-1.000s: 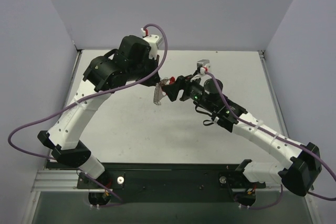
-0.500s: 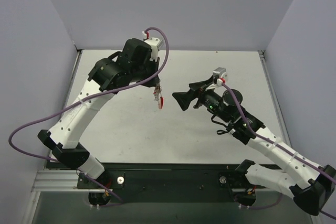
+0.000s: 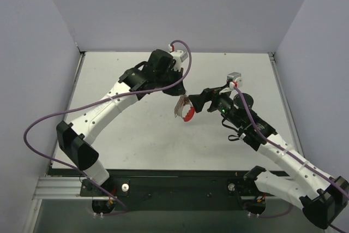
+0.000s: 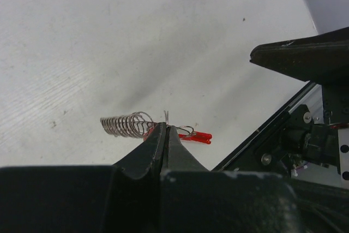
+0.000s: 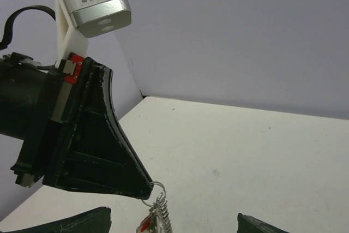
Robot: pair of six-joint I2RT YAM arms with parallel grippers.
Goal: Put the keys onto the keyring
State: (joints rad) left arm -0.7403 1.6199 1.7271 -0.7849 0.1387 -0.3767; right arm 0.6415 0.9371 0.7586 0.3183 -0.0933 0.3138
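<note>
White table (image 3: 136, 135) below; the left arm (image 3: 103, 110) stretches far over it, left gripper (image 3: 182, 95) pinching the keyring (image 3: 186, 111), right gripper (image 3: 199, 102) spread wide beside it.

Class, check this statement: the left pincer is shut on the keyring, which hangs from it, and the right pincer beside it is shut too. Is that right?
One slip: the right pincer is open, not shut; the right wrist view shows its fingers spread wide. The left pincer is indeed shut on the keyring, which hangs from it.
</note>
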